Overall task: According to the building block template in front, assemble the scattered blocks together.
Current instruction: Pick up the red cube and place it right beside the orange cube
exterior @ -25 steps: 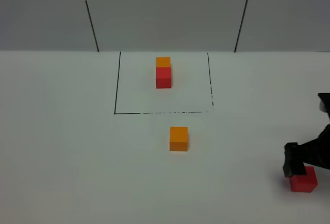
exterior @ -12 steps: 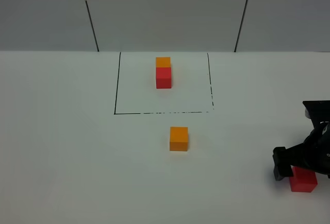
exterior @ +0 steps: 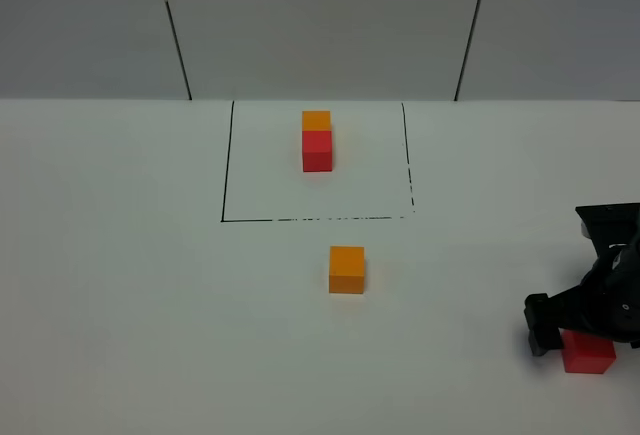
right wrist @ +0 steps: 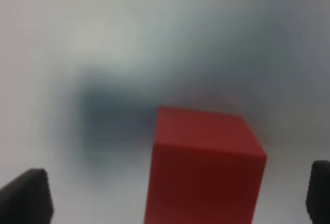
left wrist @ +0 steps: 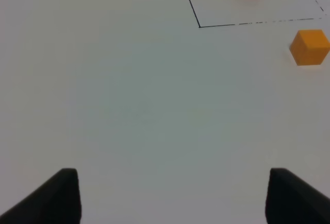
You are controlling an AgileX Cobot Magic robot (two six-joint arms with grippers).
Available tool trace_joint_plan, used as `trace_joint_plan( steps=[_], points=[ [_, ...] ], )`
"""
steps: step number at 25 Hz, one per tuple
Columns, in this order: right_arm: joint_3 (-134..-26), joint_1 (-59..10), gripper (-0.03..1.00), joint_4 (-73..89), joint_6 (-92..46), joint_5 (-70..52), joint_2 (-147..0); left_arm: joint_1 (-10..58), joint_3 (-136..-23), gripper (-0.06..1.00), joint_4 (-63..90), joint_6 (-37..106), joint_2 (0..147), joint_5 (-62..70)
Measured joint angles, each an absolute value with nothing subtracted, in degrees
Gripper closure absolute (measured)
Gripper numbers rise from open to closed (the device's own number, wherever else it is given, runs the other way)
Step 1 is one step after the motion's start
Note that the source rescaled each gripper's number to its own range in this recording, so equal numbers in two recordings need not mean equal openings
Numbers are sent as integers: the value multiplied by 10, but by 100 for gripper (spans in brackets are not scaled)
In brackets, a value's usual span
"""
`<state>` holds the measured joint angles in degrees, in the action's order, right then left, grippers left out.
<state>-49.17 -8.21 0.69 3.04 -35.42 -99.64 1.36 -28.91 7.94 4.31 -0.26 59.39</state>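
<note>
Taking the black drawn rectangle [exterior: 300, 219] on the white table [exterior: 120, 305] as our mark, we find the building block template [exterior: 317, 141] inside it, close to its far edge: an orange cube set against a red cube. It sits just as it did a second ago. The loose orange cube [exterior: 347, 269] lies just outside the rectangle's near edge and has not shifted either. The loose red cube [exterior: 590, 354] rests well apart from the rectangle, out beyond its near right corner, in the same spot as before. What has changed is the right gripper [right wrist: 172, 197]. Over the last second it has slid slightly in towards that corner and sunk lower, so the arm now covers the red cube's upper part in the high view, and one dark finger [exterior: 538, 325] stands just beside the cube on the side towards the orange cube. From the right wrist we see its jaws spread wide with the red cube between them, gripped by neither; that picture is blurred. The left gripper [left wrist: 175, 195] hangs wide apart over bare table, holding nothing, with the rectangle's near corner ahead of it.
</note>
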Motion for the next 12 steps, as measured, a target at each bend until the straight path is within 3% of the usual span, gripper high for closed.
trace_joint_plan(
  steps=[12],
  points=[
    [-492,-70,-3,8,29,-333,-1042,14,-289,3,79,43,-3,594]
  ],
)
